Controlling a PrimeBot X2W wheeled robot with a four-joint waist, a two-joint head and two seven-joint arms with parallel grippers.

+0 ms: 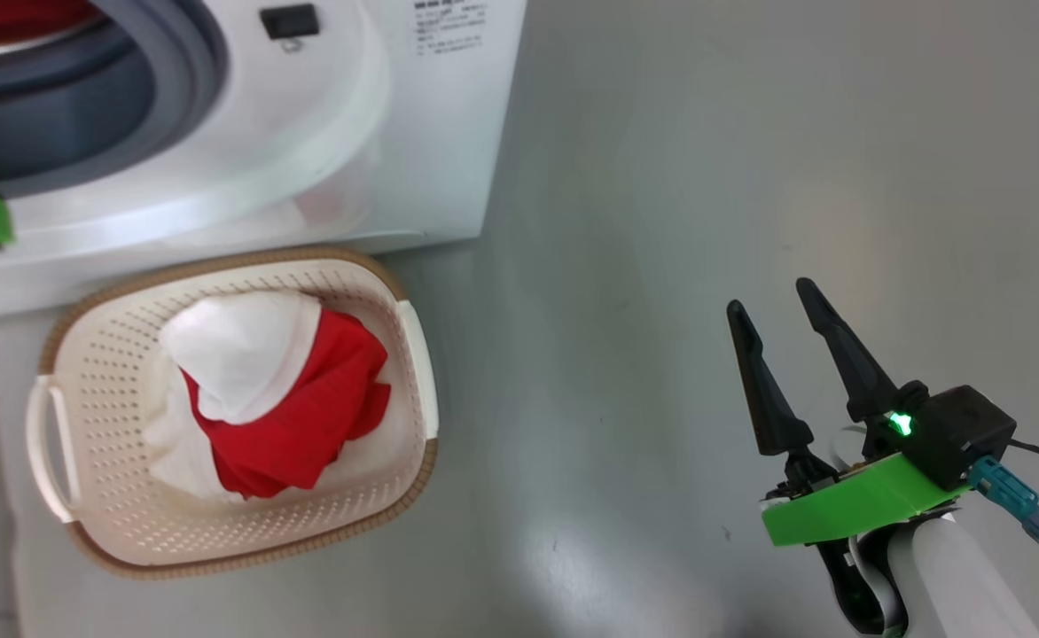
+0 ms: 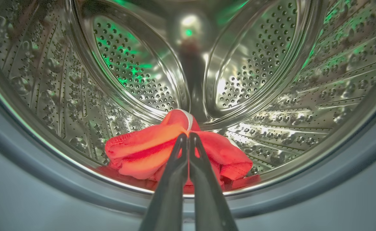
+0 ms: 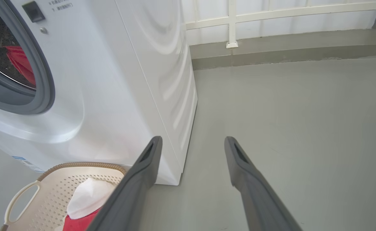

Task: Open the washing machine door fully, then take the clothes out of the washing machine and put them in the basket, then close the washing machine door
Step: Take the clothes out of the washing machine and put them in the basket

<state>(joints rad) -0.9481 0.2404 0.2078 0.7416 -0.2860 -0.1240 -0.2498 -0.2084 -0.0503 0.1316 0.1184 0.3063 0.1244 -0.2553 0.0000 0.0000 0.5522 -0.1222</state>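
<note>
The clothes (image 2: 136,157), bright red white-trimmed fabric, lay in the perforated steel drum (image 2: 127,64), pinched by the closed left gripper (image 2: 188,136), the right gripper (image 1: 769,296) hanging open; that thin pinch could slip crossing the grey rubber ring (image 2: 30,192).

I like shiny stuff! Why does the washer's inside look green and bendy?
Left wrist view: green light glints off the shiny drum, and the wide lens bulges it. Head view: soft glare on the floor.
</note>
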